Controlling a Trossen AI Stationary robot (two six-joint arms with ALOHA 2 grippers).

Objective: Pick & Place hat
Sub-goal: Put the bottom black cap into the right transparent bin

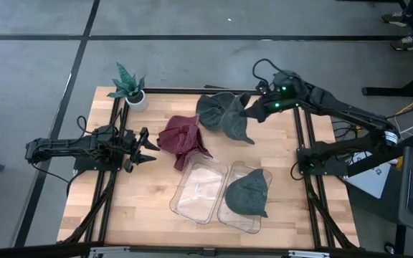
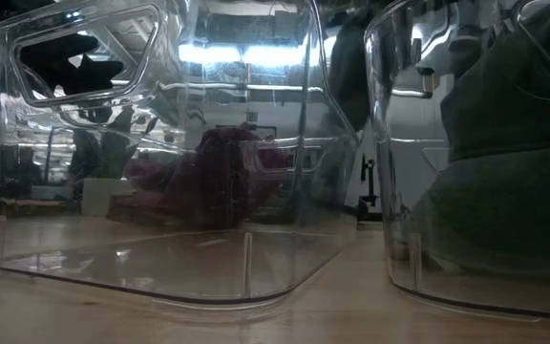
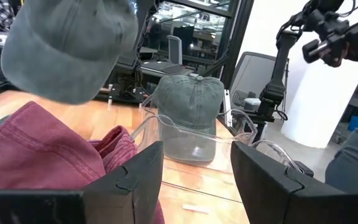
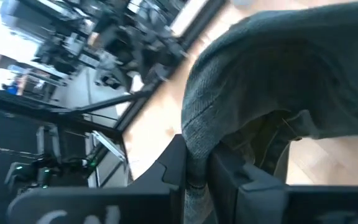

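Wooden table (image 1: 149,193), centre of the high view, bordered by a dark metal frame (image 1: 303,154); grey floor surrounds it.

Right arm (image 1: 343,107), entering from the right edge of the high view and reaching toward upper centre. Right gripper (image 1: 248,109): fingers pinched narrowly on the fabric of a grey-green cap (image 1: 222,115), which hangs from them at upper centre of the table; in the right wrist view the cloth (image 4: 278,81) is clamped between the two dark fingers (image 4: 176,165).

Left arm (image 1: 63,149), lying low along the left edge of the table in the high view. Left gripper (image 1: 146,148): fingers part open, holding nothing, tips just beside the maroon cap; in the left wrist view both fingers (image 3: 138,177) frame the bins ahead.

Two clear plastic bins, lower centre of the high view, side by side with a small gap between them. Left bin (image 1: 199,190): no hat inside. Right bin (image 1: 229,211): contains a second grey-green cap (image 1: 249,193), also visible crown-up in the left wrist view (image 3: 188,102). In the low view the two bins fill the frame, left (image 2: 160,143) and right (image 2: 475,153).

Maroon cap (image 1: 183,140), crumpled on the table left of centre, between the left gripper and the held cap.

Potted plant (image 1: 129,87), small white pot, upper left corner of the table.
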